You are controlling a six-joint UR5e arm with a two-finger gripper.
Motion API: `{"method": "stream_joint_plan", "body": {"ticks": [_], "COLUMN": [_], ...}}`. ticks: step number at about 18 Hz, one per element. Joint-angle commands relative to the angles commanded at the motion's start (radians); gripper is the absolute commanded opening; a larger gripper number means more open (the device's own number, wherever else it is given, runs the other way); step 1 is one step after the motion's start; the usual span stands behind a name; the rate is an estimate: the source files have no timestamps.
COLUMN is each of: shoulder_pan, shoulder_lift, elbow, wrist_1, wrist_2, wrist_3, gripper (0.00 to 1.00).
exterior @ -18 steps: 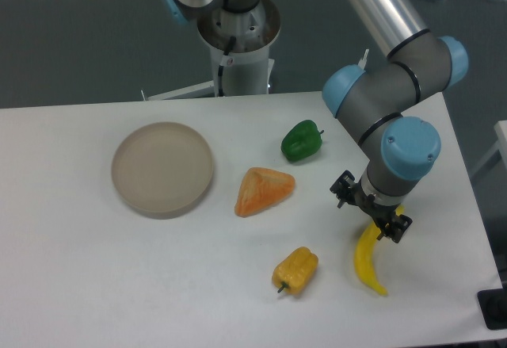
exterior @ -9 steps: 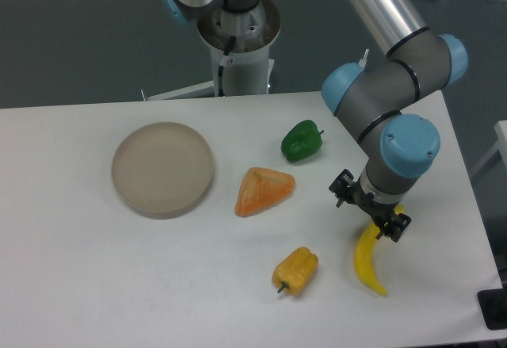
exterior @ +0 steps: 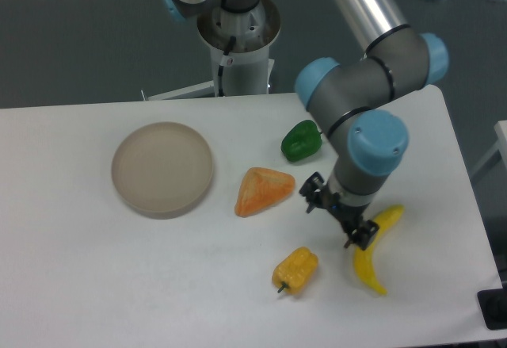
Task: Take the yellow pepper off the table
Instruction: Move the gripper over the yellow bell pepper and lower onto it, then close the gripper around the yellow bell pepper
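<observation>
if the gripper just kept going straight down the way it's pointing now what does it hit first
Probably bare table. The gripper points down between the yellow pepper and the banana, above neither. Height is unclear from this one view.

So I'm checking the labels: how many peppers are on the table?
2. The yellow pepper lies near the front edge, left of the banana. The green pepper sits farther back, partly behind the arm. None seem hidden.
</observation>
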Motion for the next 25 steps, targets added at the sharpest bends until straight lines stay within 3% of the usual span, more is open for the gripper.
{"method": "stream_joint_plan", "body": {"ticks": [4, 7, 17, 19, 20, 21, 22, 25], "shoulder_pan": [-0.025, -0.048, -0.071, -0.071, -0.071, -0.071, -0.069, -0.055], "shoulder_lift": [-0.066, -0.092, -0.144, -0.146, -0.144, -0.141, -0.134, -0.077], "elbow": [0.017, 0.023, 0.020, 0.023, 0.023, 0.023, 0.024, 0.023], "wrist_1": [0.080, 0.083, 0.108, 0.106, 0.106, 0.106, 0.106, 0.095], "wrist_2": [0.003, 0.003, 0.015, 0.015, 0.018, 0.018, 0.018, 0.018], "wrist_3": [-0.133, -0.232, -0.272, -0.273, -0.273, -0.273, -0.273, -0.264], "gripper": [1.00, 1.00, 1.00, 0.66, 0.41, 0.31, 0.24, 0.24]}}
